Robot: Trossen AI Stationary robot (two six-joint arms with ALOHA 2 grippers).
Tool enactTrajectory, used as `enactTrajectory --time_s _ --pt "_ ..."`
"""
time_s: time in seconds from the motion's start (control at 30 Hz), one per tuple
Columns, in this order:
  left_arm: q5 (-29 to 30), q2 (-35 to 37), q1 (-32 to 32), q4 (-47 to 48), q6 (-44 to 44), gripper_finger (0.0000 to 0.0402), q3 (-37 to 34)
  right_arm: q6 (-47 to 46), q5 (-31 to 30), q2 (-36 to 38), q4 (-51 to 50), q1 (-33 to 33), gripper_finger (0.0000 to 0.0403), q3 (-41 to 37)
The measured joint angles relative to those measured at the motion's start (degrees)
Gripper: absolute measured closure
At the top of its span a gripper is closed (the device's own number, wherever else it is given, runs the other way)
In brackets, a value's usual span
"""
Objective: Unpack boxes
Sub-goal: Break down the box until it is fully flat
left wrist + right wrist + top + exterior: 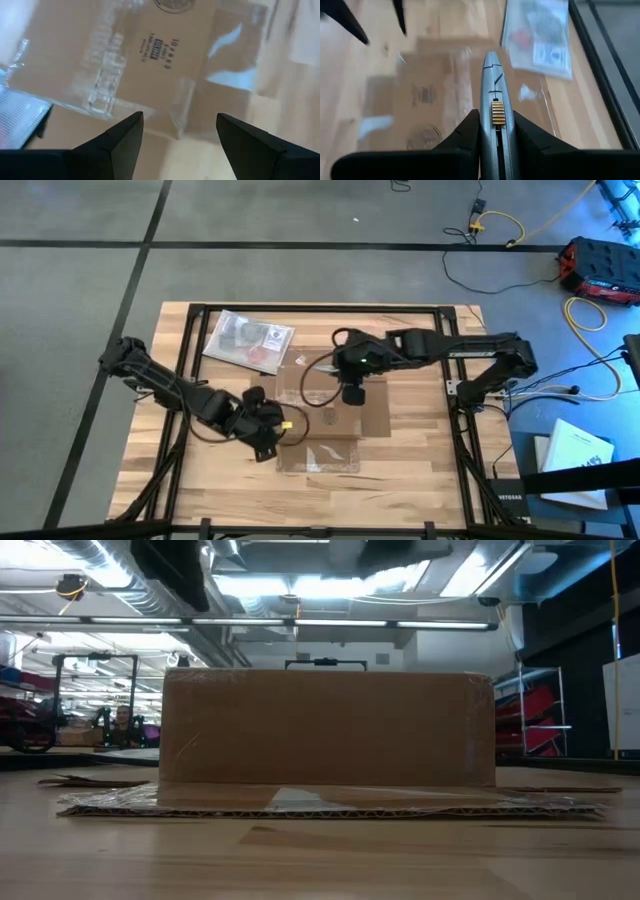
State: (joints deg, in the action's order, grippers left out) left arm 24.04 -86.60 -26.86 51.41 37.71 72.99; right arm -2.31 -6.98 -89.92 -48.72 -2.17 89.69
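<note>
Wrist view: left hand [175, 145] open, empty.

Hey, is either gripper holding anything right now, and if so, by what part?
The right gripper is shut on a slim grey tool, gripped along its handle, above the cardboard box. The left gripper is open, holding nothing.

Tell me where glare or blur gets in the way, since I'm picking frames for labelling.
Left wrist view: the cardboard box is soft, its clear tape glaring white, though the printed label reads. Right wrist view: the box and the plastic bag are smeared. Low view: bright ceiling lights, the box face in shade. High view: evenly lit.
</note>
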Motion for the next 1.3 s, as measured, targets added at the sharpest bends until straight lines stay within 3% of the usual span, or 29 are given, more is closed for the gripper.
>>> enactTrajectory --time_s 0.27,0.4,0.67,0.9,1.3 --pt "7.72 -0.25 -6.94 -20.86 12.97 0.0163 -14.79 -2.12 0.58 -5.23 -5.55 -1.33 0.0345 5.15" --pt "11.71 -0.18 -8.76 -21.73 17.31 0.0163 -15.01 -2.35 5.46 -6.85 -7.53 -1.21 0.0345 8.28" --pt "14.65 -0.18 -10.53 -28.42 11.97 0.0163 -14.95 -0.99 12.09 -14.5 -12.98 -1.18 0.0345 17.93" --pt "18.95 -0.76 -9.03 -28.2 15.52 0.0163 -15.13 1.11 9.34 -25.52 -24.0 -1.18 0.0345 29.63" --pt "18.86 -3.04 -5.91 -27.62 14.59 0.0163 -15.43 -0.61 6.05 -32.24 -20.82 -1.23 0.0345 34.39"
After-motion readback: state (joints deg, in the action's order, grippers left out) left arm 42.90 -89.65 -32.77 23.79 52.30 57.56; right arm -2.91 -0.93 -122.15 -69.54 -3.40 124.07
